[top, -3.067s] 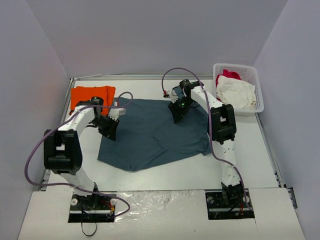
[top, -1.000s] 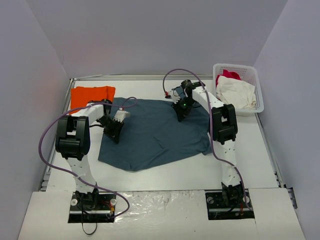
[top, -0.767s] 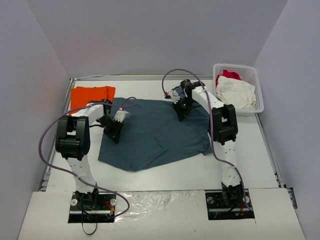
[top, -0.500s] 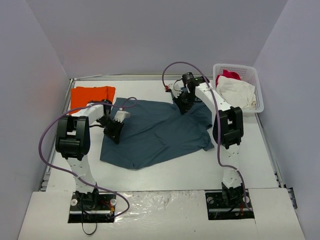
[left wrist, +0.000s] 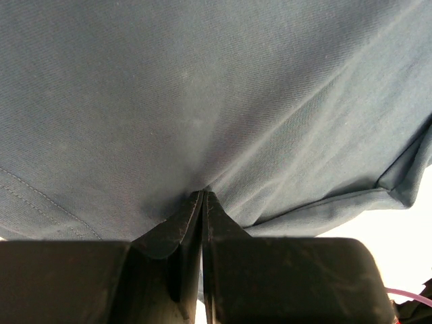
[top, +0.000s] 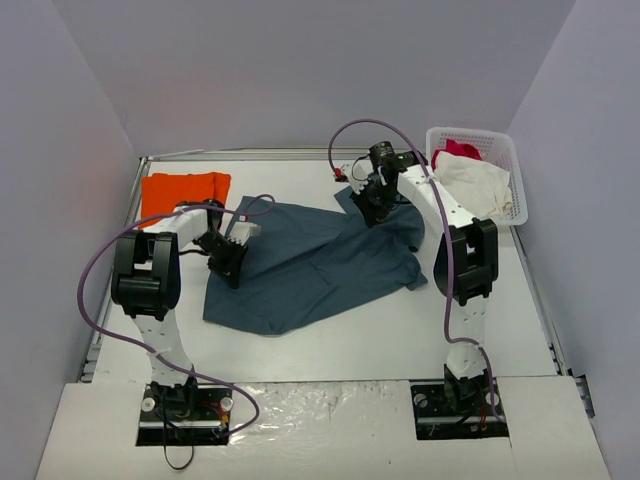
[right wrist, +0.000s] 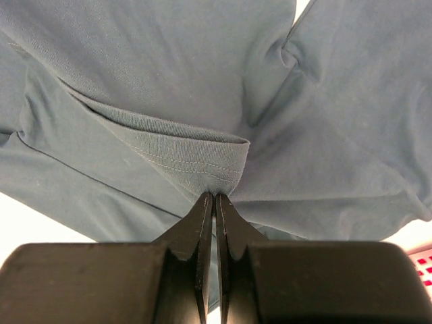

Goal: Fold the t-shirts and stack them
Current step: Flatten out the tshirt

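The white table (top: 350,345) lies under both pincers. Across it sprawls the blue shirt (top: 310,265), rumpled, reaching from the left pincer (top: 228,262) over to the right pincer (top: 375,205). Its widest part lies between them and on toward the arm bases.

The left pincer is low at the shirt's left edge. In the left wrist view its fingers (left wrist: 182,233) are pressed together on a small fold of blue cloth. Taut cloth fans out from the tips and fills nearly the whole view.

The right pincer is at the shirt's far right part, where the cloth bunches and creases run out from the grip. In the right wrist view its fingers (right wrist: 196,229) are closed on a stitched hem. That hem is doubled over just beyond the tips, and more blue cloth spreads on both sides.

The white basket (top: 510,160) stands near the right pincer, on its right, at the table's far corner. The orange shirt (top: 183,190) lies folded flat beyond the left pincer and to its left, close to the blue shirt; whether the two touch cannot be told.

A white garment (top: 478,185) fills most of the basket. A red one (top: 455,150) shows behind it, at the corner nearest the right pincer.
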`<state>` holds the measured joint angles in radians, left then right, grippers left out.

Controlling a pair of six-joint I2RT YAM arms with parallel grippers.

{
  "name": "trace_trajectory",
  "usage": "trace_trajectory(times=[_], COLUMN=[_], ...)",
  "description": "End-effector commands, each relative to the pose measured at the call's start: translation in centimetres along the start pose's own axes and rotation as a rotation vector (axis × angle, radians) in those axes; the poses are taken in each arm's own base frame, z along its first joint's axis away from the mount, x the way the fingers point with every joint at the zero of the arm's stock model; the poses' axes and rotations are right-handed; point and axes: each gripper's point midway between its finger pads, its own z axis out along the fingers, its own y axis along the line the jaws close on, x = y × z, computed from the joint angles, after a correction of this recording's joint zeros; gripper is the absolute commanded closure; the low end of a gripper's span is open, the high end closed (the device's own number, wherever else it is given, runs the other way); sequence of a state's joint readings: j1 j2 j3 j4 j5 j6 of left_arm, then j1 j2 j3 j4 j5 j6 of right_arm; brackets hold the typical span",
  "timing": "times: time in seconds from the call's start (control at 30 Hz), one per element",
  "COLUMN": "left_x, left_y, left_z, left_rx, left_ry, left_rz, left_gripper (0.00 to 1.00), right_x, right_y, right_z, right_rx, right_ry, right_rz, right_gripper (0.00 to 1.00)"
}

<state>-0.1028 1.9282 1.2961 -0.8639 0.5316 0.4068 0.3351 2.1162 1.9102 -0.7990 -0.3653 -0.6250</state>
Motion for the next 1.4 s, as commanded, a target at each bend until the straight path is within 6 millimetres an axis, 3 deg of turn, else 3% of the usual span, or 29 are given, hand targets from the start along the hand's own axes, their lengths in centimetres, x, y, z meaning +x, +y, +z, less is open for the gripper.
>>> trace_trajectory(times=[0.0, 0.37, 0.5, 0.57, 0.63, 0.73, 0.77, 0.8, 0.9, 0.93, 0.97, 1.0, 1.13, 1.27, 1.37], left_x=[1.7, 1.7, 1.7, 1.8, 1.7, 1.8, 1.7, 1.7, 1.9, 1.8, 1.9, 1.8, 1.9, 2.1, 2.3], left_y=[0.1, -0.2, -0.3, -0.4, -0.4, -0.5, -0.5, -0.5, -0.5, -0.5, -0.5, -0.6, -0.7, -0.6, -0.6], left_z=[0.7, 0.6, 0.6, 0.6, 0.6, 0.6, 0.6, 0.6, 0.7, 0.7, 0.7, 0.7, 0.8, 1.0, 1.1], left_rx=[0.009, 0.023, 0.027, 0.032, 0.034, 0.035, 0.037, 0.04, 0.044, 0.044, 0.047, 0.05, 0.058, 0.063, 0.068], left_ry=[0.062, 0.061, 0.062, 0.06, 0.061, 0.064, 0.061, 0.062, 0.068, 0.066, 0.069, 0.066, 0.066, 0.078, 0.088], left_rz=[-0.003, -0.002, -0.002, -0.002, -0.002, -0.002, -0.001, -0.002, -0.003, -0.003, -0.003, -0.001, -0.001, -0.006, -0.01], left_gripper=[0.98, 0.98, 0.98, 0.98, 0.98, 0.98, 0.98, 0.98, 0.98, 0.98, 0.98, 0.98, 0.98, 0.98, 0.98], right_x=[0.2, -0.3, -0.2, -0.2, -0.1, 0.0, 0.0, 0.1, 0.2, 0.4, 0.6, 0.6, 0.4, -2.1, -2.7], right_y=[0.1, 0.7, 1.0, 1.0, 1.1, 1.2, 1.2, 1.2, 1.4, 1.4, 1.3, 1.2, 0.1, -1.5, -2.1], right_z=[-3.4, -3.2, -3.1, -2.9, -2.8, -2.7, -2.7, -2.7, -2.5, -2.1, -1.9, -1.6, 0.2, 0.8, 2.0], right_rx=[0.052, 0.019, 0.004, 0.005, -0.002, -0.01, -0.008, -0.008, -0.019, -0.022, -0.024, -0.022, -0.018, -0.001, -0.012], right_ry=[0.001, -0.025, -0.028, -0.023, -0.021, -0.025, -0.022, -0.02, -0.02, -0.012, -0.004, 0.002, 0.022, -0.027, -0.025], right_rz=[0.015, 0.031, 0.034, 0.038, 0.038, 0.044, 0.046, 0.047, 0.042, 0.043, 0.044, 0.045, 0.063, 0.068, 0.072], right_gripper=[1.0, 0.97, 1.0, 0.86, 1.0, 1.0, 0.93, 1.0, 1.0, 0.88, 0.7, 0.66, 0.6, 0.57, 0.55])
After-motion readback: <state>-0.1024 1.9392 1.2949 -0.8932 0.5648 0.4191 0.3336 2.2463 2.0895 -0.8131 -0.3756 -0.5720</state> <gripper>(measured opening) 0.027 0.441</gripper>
